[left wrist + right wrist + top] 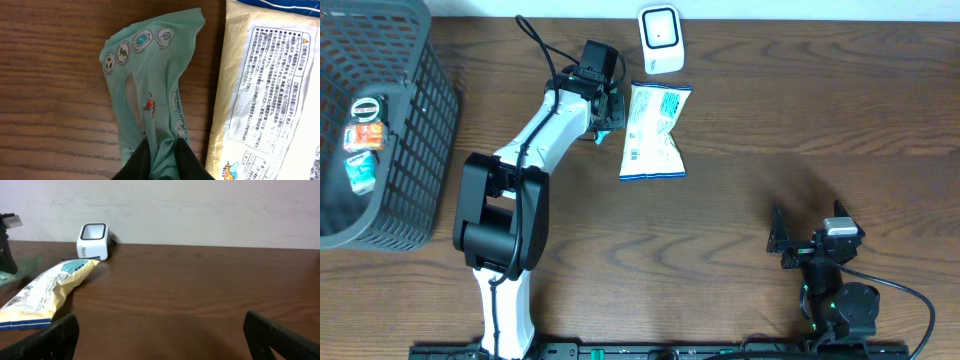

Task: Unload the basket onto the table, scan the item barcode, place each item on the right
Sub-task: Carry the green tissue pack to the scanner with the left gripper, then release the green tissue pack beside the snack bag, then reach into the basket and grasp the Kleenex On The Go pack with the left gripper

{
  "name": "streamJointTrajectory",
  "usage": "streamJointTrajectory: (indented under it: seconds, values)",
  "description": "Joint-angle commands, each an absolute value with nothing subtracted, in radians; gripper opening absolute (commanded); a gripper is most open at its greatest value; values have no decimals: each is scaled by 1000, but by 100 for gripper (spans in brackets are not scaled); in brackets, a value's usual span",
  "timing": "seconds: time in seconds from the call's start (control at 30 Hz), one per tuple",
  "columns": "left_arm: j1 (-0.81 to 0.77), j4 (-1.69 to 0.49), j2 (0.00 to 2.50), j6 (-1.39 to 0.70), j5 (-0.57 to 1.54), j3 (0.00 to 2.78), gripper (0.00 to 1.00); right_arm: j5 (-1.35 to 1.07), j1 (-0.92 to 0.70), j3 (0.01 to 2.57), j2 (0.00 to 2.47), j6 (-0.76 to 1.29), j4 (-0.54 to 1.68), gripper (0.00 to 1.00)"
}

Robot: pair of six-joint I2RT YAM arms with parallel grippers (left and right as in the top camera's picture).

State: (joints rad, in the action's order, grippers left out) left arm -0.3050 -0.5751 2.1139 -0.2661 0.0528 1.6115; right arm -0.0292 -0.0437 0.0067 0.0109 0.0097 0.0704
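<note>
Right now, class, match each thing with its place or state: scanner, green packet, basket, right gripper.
1 scanner
2 green packet
3 basket
4 right gripper

a open, holding nothing
b at the left side of the table
c pinched by the left gripper
d at the far edge, beyond the snack bag

Pairs: 1-d, 2-c, 3-b, 4-a

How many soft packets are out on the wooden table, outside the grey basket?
2: a white-and-blue printed bag by the white scanner; a teal plastic packet beside it, pinched by the left gripper. The arm may hide more.
</note>
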Motion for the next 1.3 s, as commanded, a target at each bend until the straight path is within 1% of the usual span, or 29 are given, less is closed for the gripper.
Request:
streamJointTrajectory:
  seconds: [0.0,0.07,0.1,0.13,0.17,0.2,0.23,0.27,0.33,0.43,0.53,0.63,0.67,0.87,0.93,0.97,1.0,1.13,1.27]
  values:
    - [-305,-570,2048,-251,45,1630,17,-28,-54,5,6,2,75,99]
    - [-305,-570,1990,-207,55,1631,25,-28,-54,5,6,2,75,99]
    - [-305,-568,1961,-187,59,1631,32,-28,-54,5,6,2,75,99]
    - [-304,-566,1946,-175,59,1631,36,-28,-54,5,6,2,75,99]
    - [-302,-559,1902,-154,59,1631,52,-28,-54,5,6,2,75,99]
    - [-299,-555,1879,-150,59,1631,60,-28,-54,5,6,2,75,99]
    - [-293,-545,1844,-149,59,1631,66,-28,-54,5,6,2,75,99]
    - [-280,-528,1803,-144,59,1631,77,-28,-54,5,6,2,75,99]
    - [-255,-497,1749,-120,57,1631,82,-28,-54,5,6,2,75,99]
    - [-178,-428,1655,-120,-1,1631,83,-28,-54,5,6,2,75,99]
    - [-58,-373,1568,-121,-73,1631,84,-28,-54,5,6,2,75,99]
    - [134,-329,1507,-155,-128,1631,84,-28,-54,5,6,2,75,99]
    - [221,-326,1504,-155,-128,1631,84,-28,-54,5,6,2,75,99]
    - [525,-390,1577,-154,-128,1631,84,-28,-54,5,6,2,75,99]
    - [585,-434,1617,-146,-125,1631,84,-28,-54,5,6,2,75,99]
    - [606,-452,1642,-121,-115,1631,79,-28,-54,5,6,2,75,99]
    - [627,-474,1686,-100,-112,1631,75,-28,-54,5,6,2,75,99]
    - [619,-506,1808,-7,-114,1627,75,-28,-54,5,6,2,75,99]
    - [616,-536,1913,7,-134,1626,76,-28,-54,5,6,2,75,99]
